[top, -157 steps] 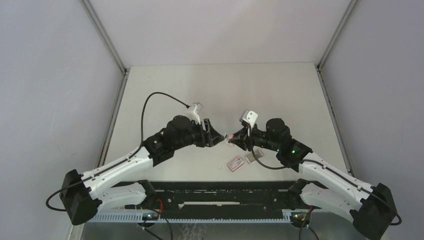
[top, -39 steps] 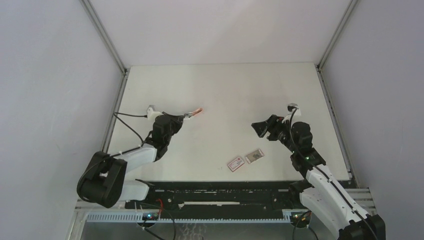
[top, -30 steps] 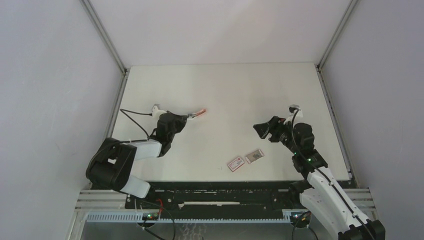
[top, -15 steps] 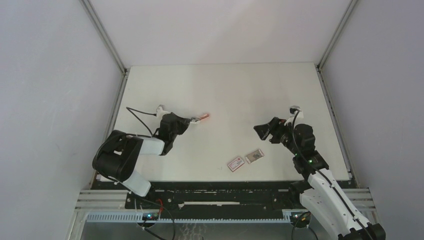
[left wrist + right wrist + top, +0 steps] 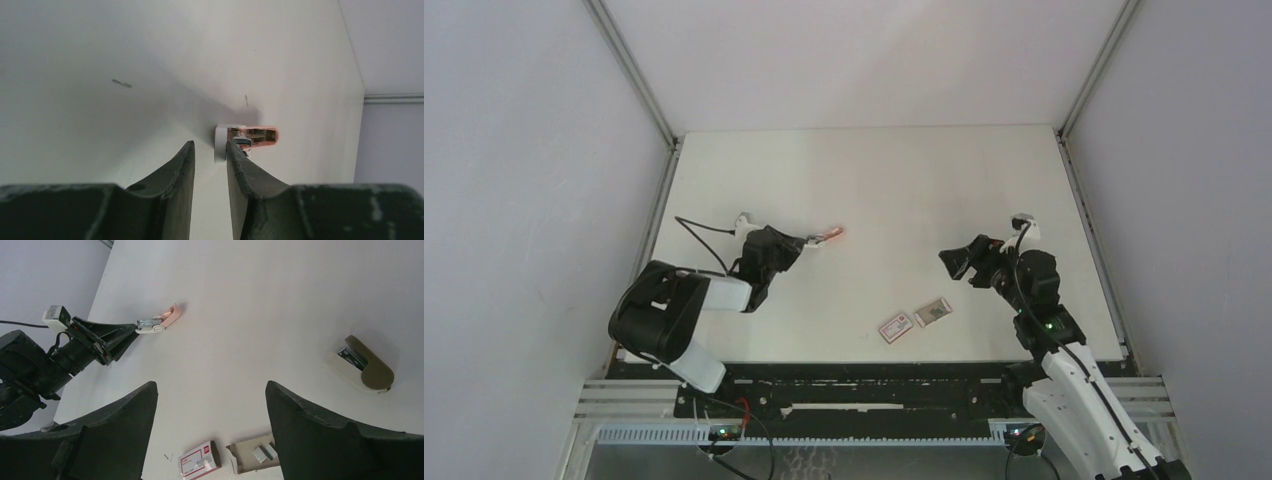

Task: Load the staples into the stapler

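My left pincer (image 5: 209, 147) lay low over the left part of the table (image 5: 874, 170), pointing right, its jaws parted by only a narrow slit through which I saw bare tabletop and nothing clamped. The pink stapler (image 5: 247, 140) sat just past my fingertips (image 5: 234, 150), with its white base, pink top and a glint of silver metal between them. From the right wrist view that pink stapler (image 5: 159, 324) had its top tilted up from the base, and my left tips met its near-left end. Whether they actually touched it I could not tell. My right pincer (image 5: 210, 390) hung above the right side of the table with its jaws spread wide and empty. The staples (image 5: 262, 453) were a small silvery block lying in their cardboard tray (image 5: 240, 460), close to the near edge, a little right of centre. They were well apart from the pink stapler and nearer to my right pincer (image 5: 954, 262) than to my left (image 5: 802, 241). Just left of the tray lay the white box with a red label (image 5: 200, 458), with a thin gap between the two. An olive stapler (image 5: 364, 365) on a cream base lay to the right in my right wrist view, and I could not make it out from above.
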